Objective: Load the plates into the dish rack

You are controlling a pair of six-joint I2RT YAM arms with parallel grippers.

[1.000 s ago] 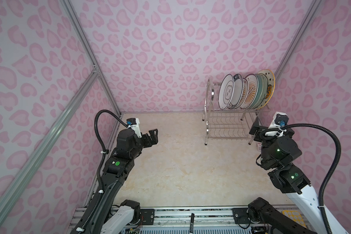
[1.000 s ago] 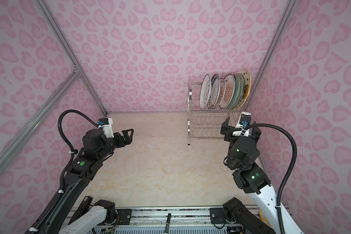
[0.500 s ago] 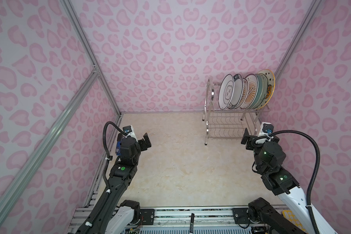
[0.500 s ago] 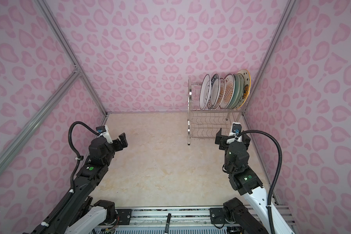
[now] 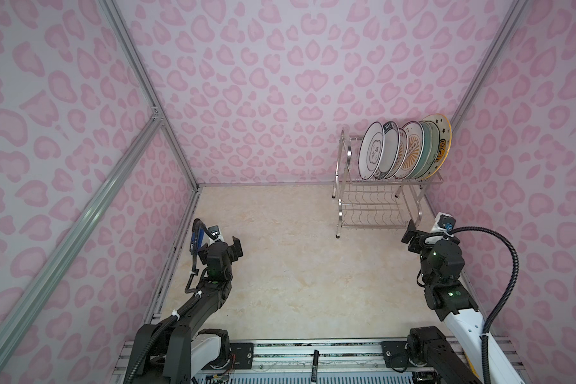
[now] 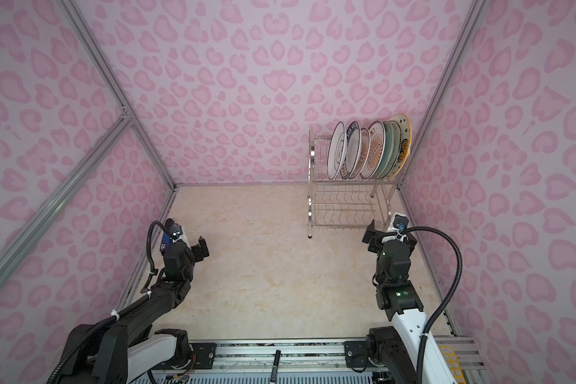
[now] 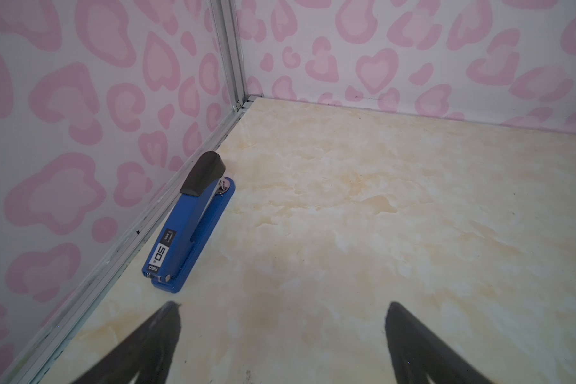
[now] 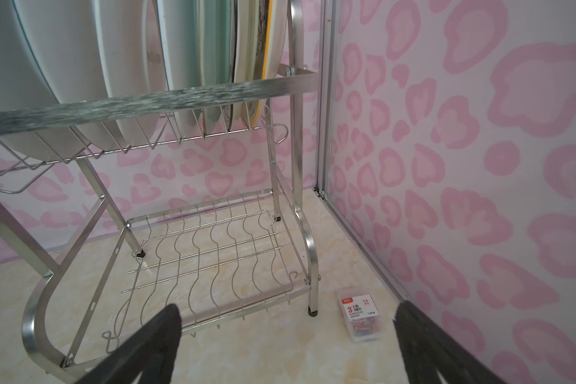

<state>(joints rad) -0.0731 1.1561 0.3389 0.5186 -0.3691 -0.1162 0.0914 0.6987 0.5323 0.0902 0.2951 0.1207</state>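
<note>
Pink heart-print walls (image 5: 280, 83) enclose a marbled tabletop (image 5: 296, 272); the plates (image 5: 406, 149) are stood on edge in the dish rack (image 5: 373, 228) upper tier; left gripper (image 7: 282, 306) and right gripper (image 8: 287, 306) are held released, empty

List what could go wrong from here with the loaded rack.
1. The plates all stand crowded and leaning in the top tier of the dish rack, with the lower tier empty. It is likely top-heavy, so a knock may tip it.
2. The open right claw sits close to the rack's near corner, so a careless swing could strike the frame.
3. A paperclip box lies by the rack's foot and could get swept or crushed.
</note>
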